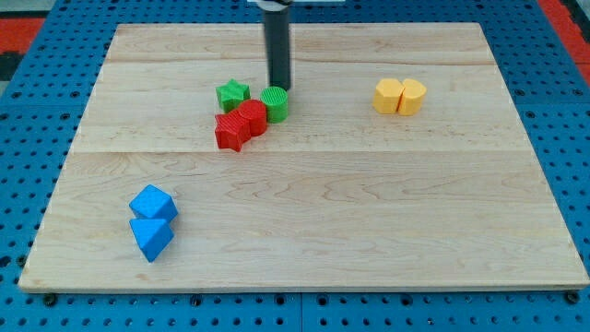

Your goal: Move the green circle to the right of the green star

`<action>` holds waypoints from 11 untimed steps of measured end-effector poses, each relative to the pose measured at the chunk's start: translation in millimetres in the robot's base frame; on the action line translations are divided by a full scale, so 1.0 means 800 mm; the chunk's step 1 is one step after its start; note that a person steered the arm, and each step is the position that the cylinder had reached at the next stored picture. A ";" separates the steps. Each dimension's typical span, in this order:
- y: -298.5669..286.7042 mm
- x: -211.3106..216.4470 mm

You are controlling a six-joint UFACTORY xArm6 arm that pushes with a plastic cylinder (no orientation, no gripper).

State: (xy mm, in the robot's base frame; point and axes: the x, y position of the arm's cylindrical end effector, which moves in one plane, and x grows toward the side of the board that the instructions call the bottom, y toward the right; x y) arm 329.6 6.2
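Pale wooden planks make up the board (304,212) in front of you, and it sits on a blue perforated base (567,111) that shows along every edge. You have no jaws or fingers to open or close here: the arm ends in a straight dark rod (277,46) that comes down from the view's top, and it has hold of nothing. My tip (278,88) stands at the upper edge of the green circle (275,103), touching it or very nearly; you cannot tell which from this angle. That green circle lies in the upper middle of the board, just to the view's right of the green star (233,94), with a small gap between the two. Pressed against the circle's lower left side you see a red round block (251,117), and a red star (231,132) touches that one on its lower left. The green star sits directly above the two red pieces, close to them. Well apart, toward the view's upper right, you find two yellow blocks (399,96) side by side and touching. Near the view's lower left corner, two blue blocks (152,222) lie stacked one above the other in the view, touching as well.
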 end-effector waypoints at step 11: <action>0.145 0.088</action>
